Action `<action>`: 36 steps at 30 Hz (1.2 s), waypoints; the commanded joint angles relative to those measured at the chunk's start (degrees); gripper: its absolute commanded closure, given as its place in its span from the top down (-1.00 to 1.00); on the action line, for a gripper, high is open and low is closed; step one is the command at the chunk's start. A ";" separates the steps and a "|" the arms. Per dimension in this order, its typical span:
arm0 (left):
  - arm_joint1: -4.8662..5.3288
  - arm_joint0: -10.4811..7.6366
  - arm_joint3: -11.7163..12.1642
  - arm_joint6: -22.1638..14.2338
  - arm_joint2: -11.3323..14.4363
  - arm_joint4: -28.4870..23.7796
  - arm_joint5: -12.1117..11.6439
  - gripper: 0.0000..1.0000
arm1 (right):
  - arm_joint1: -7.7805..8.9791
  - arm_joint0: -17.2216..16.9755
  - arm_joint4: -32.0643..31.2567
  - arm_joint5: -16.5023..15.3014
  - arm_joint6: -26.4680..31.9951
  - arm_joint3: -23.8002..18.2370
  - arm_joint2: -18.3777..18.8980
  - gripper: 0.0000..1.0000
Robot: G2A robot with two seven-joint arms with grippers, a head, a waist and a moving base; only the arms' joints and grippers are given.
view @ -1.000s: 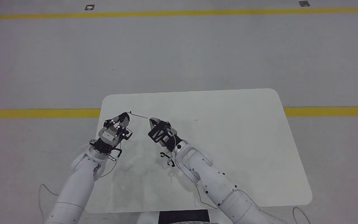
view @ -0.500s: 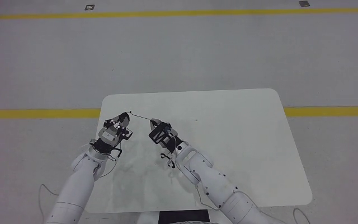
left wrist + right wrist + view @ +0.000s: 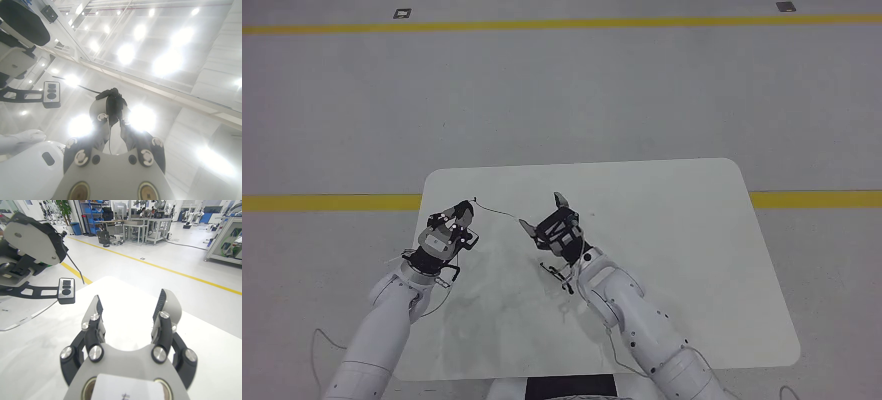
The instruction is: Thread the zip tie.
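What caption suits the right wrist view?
Right fingers spread open above the white table; left fingers beyond pinch the thin black plastic zip tie.

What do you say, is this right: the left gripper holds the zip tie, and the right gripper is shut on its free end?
Not quite. The right gripper is open and empty, clear of the zip tie's free end, as the right wrist view shows. The left gripper does hold the zip tie.

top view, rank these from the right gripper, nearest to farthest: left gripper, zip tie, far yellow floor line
1. zip tie, free end beside the right gripper
2. left gripper, holding its other end
3. far yellow floor line, beyond the table
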 commanded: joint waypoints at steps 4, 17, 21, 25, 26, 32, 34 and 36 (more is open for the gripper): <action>0.00 0.00 0.00 0.00 0.00 0.00 0.00 -1.00 | 0.06 -0.10 -0.07 -0.08 0.41 -0.37 0.18 1.00; 0.47 0.18 -1.03 -1.86 1.05 -1.68 0.00 -1.00 | 1.12 -1.71 3.23 -1.01 -0.25 -2.71 6.17 1.00; 1.30 -0.14 -1.14 -5.82 3.14 -1.88 0.00 -1.00 | 1.59 -3.08 7.92 -2.77 -0.11 -4.49 9.27 1.00; 1.74 -0.72 -1.23 -9.87 5.01 -1.88 0.00 -1.00 | 1.92 -3.81 10.18 -3.67 -0.05 -5.86 11.00 1.00; 1.84 -0.98 -1.16 -10.47 5.15 -1.88 0.00 -1.00 | 1.98 -3.91 10.50 -3.75 -0.19 -6.27 11.29 1.00; 2.00 -1.66 -1.12 -12.13 5.53 -1.88 0.00 -1.00 | 2.20 -4.57 12.21 -4.07 -1.28 -7.23 12.18 1.00; 2.00 -1.66 -1.12 -12.13 5.53 -1.88 0.00 -1.00 | 2.20 -4.57 12.21 -4.07 -1.28 -7.23 12.18 1.00; 2.00 -1.66 -1.12 -12.13 5.53 -1.88 0.00 -1.00 | 2.20 -4.57 12.21 -4.07 -1.28 -7.23 12.18 1.00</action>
